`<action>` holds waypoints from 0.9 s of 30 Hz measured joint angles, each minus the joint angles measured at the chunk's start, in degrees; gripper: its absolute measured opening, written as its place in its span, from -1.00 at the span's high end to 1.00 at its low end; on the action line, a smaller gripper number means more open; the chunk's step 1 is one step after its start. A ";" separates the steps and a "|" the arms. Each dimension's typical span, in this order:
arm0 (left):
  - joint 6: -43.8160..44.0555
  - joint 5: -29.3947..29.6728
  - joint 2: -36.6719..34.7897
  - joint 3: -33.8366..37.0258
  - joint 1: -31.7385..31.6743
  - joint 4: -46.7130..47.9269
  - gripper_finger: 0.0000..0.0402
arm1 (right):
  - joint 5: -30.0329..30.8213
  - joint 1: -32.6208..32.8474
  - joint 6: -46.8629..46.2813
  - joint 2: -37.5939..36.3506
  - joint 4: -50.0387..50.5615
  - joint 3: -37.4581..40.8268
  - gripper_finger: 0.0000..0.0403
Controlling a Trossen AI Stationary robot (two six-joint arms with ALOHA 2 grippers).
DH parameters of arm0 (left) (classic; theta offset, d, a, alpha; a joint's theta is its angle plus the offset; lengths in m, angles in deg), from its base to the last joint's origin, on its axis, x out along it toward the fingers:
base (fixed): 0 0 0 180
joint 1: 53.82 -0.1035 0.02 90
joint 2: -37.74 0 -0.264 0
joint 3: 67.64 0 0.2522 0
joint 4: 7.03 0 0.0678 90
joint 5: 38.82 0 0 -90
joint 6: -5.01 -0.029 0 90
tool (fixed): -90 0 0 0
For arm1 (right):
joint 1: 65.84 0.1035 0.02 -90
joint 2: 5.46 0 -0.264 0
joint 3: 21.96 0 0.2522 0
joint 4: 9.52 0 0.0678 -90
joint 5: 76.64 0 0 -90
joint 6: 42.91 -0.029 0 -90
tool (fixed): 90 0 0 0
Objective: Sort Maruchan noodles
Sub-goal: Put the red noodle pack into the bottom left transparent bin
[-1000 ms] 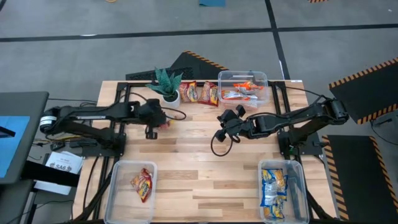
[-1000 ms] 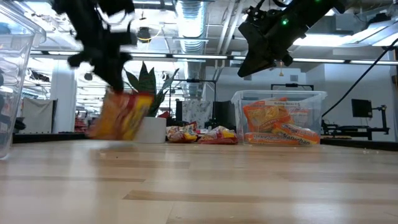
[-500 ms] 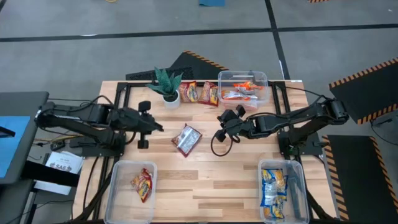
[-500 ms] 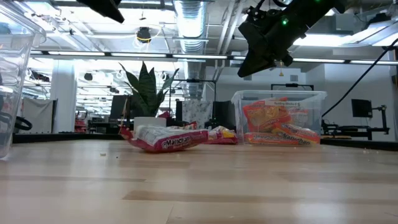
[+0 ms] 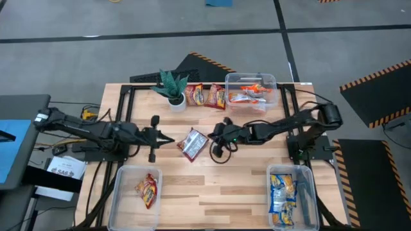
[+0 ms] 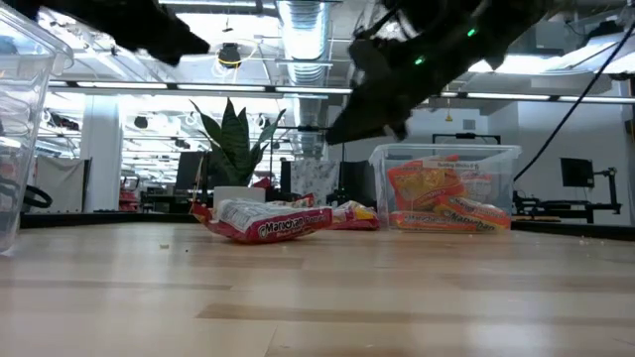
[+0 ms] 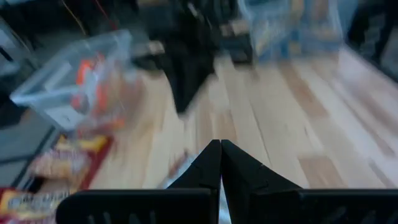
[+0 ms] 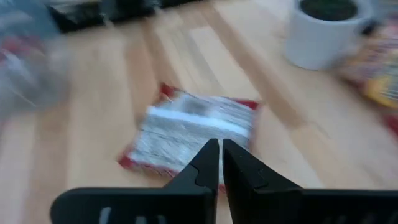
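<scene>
From above, 1 red-white packet (image 5: 193, 143) lies mid-table between the left gripper (image 5: 165, 139) and right gripper (image 5: 214, 134); in the low view it rests flat; both wrist views show fingers pressed together, empty.

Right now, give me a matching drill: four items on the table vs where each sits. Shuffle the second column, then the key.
Things:
1. red-white packet
2. blue-yellow packets
3. plant
4. right pincer

Places:
A. far edge of the table, left of two loose packets
B. mid-table, lying flat between the two arms
C. just right of the red-white packet
D. in the near-right bin

Pairs: 1-B, 2-D, 3-A, 4-C
</scene>
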 joint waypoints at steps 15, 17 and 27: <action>6.81 3.24 -17.11 15.72 -8.23 -19.55 1.00 | -18.67 -6.35 -2.37 15.36 2.32 -13.07 -0.14; 7.06 3.16 -17.58 15.72 -8.21 -19.51 1.00 | -16.38 -6.69 -1.45 17.03 6.54 -16.07 -0.27; 7.14 3.11 -17.99 15.72 -8.19 -18.43 1.00 | -12.50 -6.59 -1.29 21.07 13.63 -20.68 -0.40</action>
